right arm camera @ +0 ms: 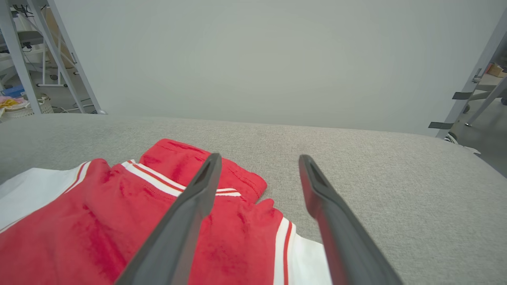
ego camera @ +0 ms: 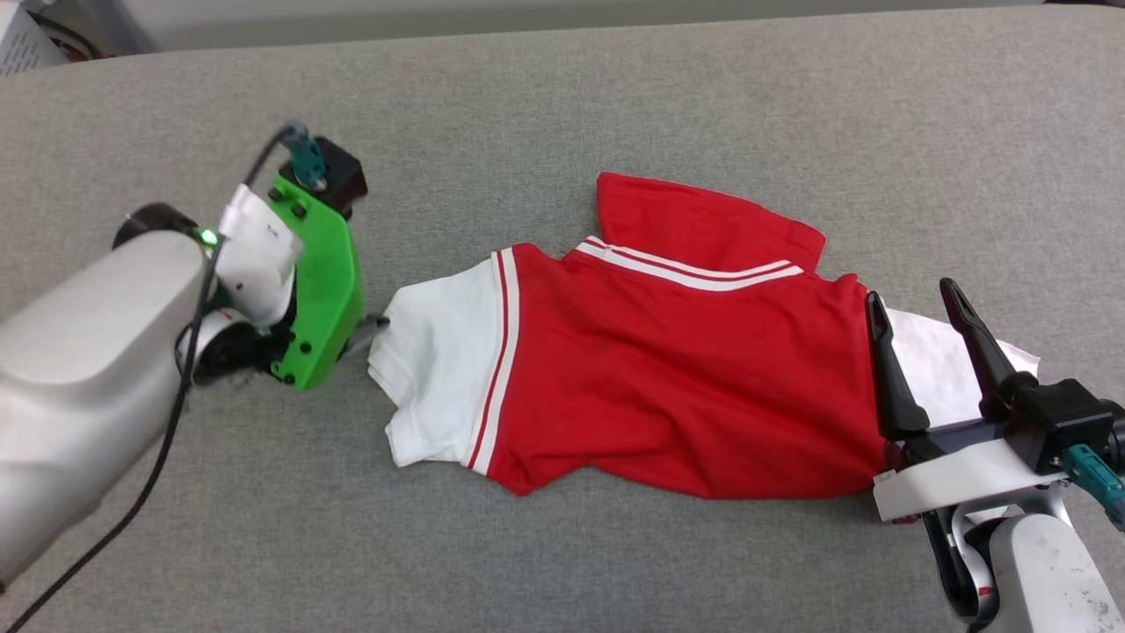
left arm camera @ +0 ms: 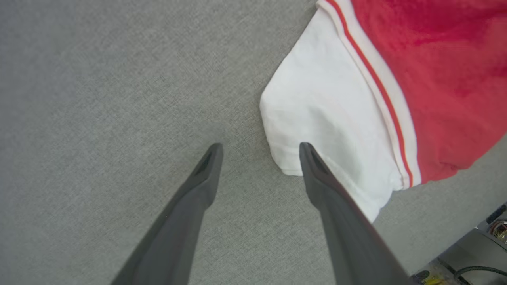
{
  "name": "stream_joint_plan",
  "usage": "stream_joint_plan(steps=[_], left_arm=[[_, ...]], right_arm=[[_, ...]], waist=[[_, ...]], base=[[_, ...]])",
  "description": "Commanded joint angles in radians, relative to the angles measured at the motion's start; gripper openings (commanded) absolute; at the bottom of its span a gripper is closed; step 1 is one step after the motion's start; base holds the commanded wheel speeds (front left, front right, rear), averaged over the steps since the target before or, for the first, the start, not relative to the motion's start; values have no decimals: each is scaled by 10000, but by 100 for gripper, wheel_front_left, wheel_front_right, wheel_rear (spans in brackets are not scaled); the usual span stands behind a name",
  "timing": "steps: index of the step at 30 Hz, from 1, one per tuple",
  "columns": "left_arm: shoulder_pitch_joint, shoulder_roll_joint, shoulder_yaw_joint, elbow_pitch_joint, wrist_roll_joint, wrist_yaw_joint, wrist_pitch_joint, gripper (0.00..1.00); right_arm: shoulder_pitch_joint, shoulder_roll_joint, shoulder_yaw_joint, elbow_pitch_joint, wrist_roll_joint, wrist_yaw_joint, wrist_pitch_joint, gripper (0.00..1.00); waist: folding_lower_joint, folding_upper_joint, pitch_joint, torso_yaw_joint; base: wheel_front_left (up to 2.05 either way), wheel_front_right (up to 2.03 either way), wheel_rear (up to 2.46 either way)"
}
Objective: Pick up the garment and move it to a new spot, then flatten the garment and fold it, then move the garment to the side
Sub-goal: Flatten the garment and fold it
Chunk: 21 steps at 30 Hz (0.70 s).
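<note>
1. A grey woven-fabric surface [ego camera: 615, 88] spreads across the head view.
2. A plain pale wall [right arm camera: 257, 59] stands behind its far edge.
3. Grey metal frame legs [right arm camera: 59, 55] slant at far left of the right wrist view, beside a basket [right arm camera: 16, 110] holding pink and yellow items.
4. Another grey leg [right arm camera: 475, 79], banded with dark tape, leans at far right.
5. A dark cable [left arm camera: 477, 270] curls below the surface's edge.

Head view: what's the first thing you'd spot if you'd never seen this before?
The bright red shirt, lying rumpled in the middle of the grey table, grabs the eye first. Next comes the green bracket on the left arm, whose open left pincer points down beside the shirt's white sleeve. At the lower right, the open right pincer stands at the shirt's other end.
</note>
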Motion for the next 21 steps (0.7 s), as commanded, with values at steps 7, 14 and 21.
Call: stream_joint_plan(steps=[7, 14, 21], left_arm=[[701, -79, -142, 16, 434, -27, 248, 100], [1401, -203, -178, 53, 956, -27, 678, 67], [1426, -160, 153, 231, 1070, -27, -1259, 0]], right_arm=[[-299, -11, 41, -136, -26, -6, -60, 100], [-440, 47, 63, -135, -31, -6, -61, 100], [-522, -180, -141, -108, -146, -6, -61, 100]], waist=[[1, 0, 504, -337], [1, 0, 701, -466], [1, 0, 274, -354]], base=[[0, 0, 0], [0, 0, 0], [0, 0, 0]])
